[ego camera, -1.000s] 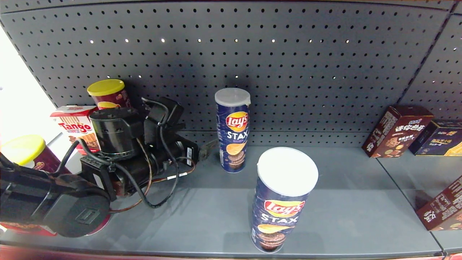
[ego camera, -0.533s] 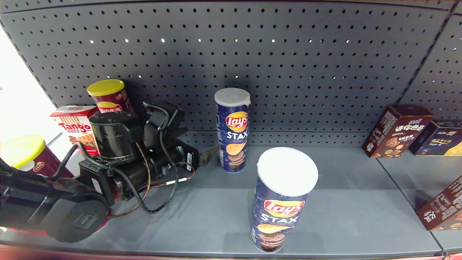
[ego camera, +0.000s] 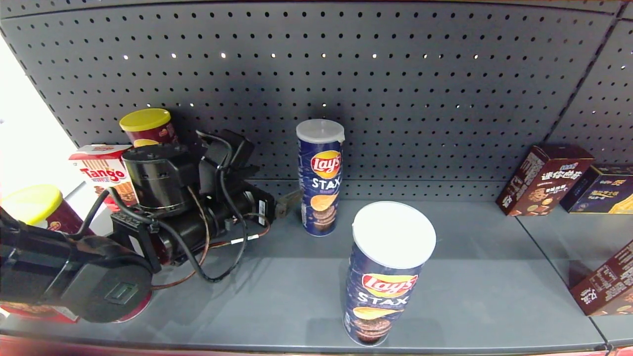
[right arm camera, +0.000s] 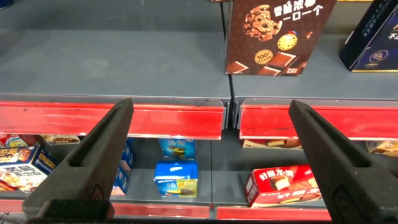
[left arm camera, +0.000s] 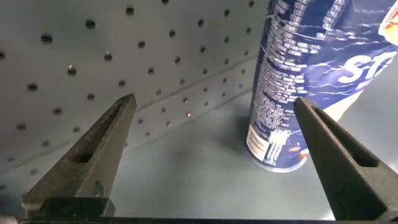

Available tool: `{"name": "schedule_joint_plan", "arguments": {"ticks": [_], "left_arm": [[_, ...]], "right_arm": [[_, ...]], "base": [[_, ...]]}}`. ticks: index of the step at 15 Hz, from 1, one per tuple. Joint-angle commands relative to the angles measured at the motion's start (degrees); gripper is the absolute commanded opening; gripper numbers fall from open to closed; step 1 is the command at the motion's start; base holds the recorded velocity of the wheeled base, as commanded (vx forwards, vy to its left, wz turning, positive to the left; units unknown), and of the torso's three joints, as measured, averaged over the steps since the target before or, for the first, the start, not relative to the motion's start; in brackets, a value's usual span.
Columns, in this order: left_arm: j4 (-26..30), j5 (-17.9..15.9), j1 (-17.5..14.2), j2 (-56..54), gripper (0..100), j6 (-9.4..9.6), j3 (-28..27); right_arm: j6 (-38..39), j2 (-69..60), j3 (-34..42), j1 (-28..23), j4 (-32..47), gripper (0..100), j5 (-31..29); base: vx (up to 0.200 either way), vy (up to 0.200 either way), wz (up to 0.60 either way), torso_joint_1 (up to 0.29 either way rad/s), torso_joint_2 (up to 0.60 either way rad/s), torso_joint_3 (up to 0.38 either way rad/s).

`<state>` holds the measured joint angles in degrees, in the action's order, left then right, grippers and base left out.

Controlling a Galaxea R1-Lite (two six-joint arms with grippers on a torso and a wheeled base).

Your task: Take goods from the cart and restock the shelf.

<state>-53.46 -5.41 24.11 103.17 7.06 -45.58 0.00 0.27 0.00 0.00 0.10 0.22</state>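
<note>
Two tall blue chip cans stand upright on the grey shelf [ego camera: 470,277]. The rear can [ego camera: 319,178] is close to the pegboard, and the front can [ego camera: 385,277] is near the shelf's edge. My left gripper [ego camera: 289,200] lies low over the shelf just left of the rear can. In the left wrist view this gripper [left arm camera: 214,102] is open and holds nothing. The rear can [left arm camera: 298,81] stands just ahead of it, behind one fingertip. My right gripper [right arm camera: 210,104] is open and empty, facing lower shelves with red rails.
Two red cans with yellow lids [ego camera: 146,126] [ego camera: 32,205] and a wafer box [ego camera: 101,170] crowd the shelf's left end by my left arm. Brown boxes [ego camera: 544,178] [ego camera: 606,287] and a dark blue box [ego camera: 603,190] stand at the right. A brown cookie box [right arm camera: 277,34] sits on the shelf above the rails.
My left arm has shifted slightly and its gripper tip has edged toward the rear can. That can has moved a touch to the right. The front can has not moved.
</note>
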Motion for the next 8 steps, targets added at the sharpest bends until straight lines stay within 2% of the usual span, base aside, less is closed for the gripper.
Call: {"name": "schedule_joint_plan", "arguments": {"ticks": [1, 8], "left_arm": [[0.0, 0.1, 0.1, 1.2, 100, -0.03, -0.9], [-0.2, 0.2, -0.6, 0.3, 100, -0.03, 1.6]], "right_arm": [[0.0, 0.1, 0.0, 0.0, 0.0, 100, 0.0], [0.0, 0.1, 0.0, -0.1, 0.0, 100, 0.0]], "base": [[0.000, 0.000, 0.00, 0.000, 0.00, 0.000], [0.000, 0.000, 0.00, 0.000, 0.00, 0.000]]}}
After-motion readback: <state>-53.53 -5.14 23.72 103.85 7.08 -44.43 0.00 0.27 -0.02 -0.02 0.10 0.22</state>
